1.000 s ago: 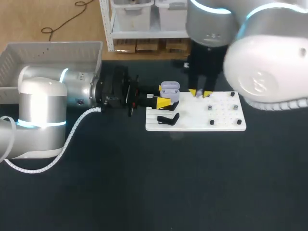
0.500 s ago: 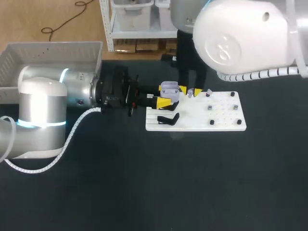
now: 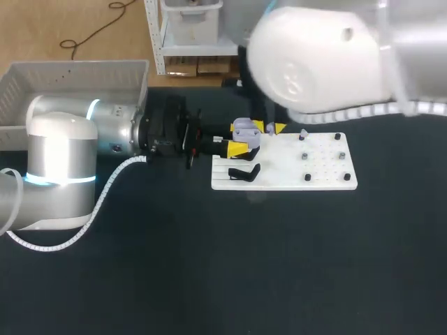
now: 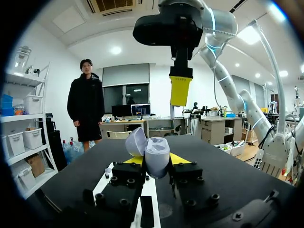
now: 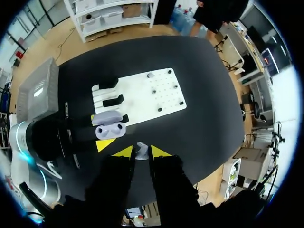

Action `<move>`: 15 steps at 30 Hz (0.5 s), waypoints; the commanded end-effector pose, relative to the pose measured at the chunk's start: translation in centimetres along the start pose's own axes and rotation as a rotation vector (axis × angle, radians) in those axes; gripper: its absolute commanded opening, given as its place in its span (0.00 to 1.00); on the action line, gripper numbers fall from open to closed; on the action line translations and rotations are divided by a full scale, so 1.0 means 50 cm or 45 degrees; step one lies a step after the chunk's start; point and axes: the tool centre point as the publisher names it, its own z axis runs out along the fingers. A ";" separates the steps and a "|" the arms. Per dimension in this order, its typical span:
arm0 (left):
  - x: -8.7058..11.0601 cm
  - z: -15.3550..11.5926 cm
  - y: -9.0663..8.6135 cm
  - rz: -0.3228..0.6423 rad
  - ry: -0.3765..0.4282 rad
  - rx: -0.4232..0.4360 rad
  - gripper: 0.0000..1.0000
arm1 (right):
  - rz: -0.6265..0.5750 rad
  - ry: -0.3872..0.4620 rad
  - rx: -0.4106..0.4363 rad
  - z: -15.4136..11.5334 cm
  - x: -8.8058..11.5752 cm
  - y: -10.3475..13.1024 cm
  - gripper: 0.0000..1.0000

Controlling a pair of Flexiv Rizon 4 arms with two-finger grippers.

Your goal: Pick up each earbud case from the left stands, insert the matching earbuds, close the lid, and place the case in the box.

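Left gripper (image 4: 154, 161) clamped on both sides of the open lilac earbud case (image 4: 153, 153), lid tilted back, right gripper (image 5: 141, 153) narrowly pinching a small earbud (image 5: 141, 149), just beside and above the case, white board (image 5: 142, 92) ahead of it, grey box (image 3: 42, 77) well apart.

Matte black tabletop (image 3: 209, 265) carrying a flat white rectangular base plate (image 3: 279, 171), perforated on its right half.
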 end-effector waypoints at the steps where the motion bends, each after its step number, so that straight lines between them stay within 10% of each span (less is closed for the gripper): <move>1: 0.001 0.000 0.002 0.001 -0.001 0.001 0.00 | 0.057 0.021 0.179 0.009 -0.015 0.035 0.00; 15: 0.004 0.004 0.005 0.070 0.029 -0.030 0.00 | 0.203 0.034 0.245 0.024 -0.027 0.029 0.00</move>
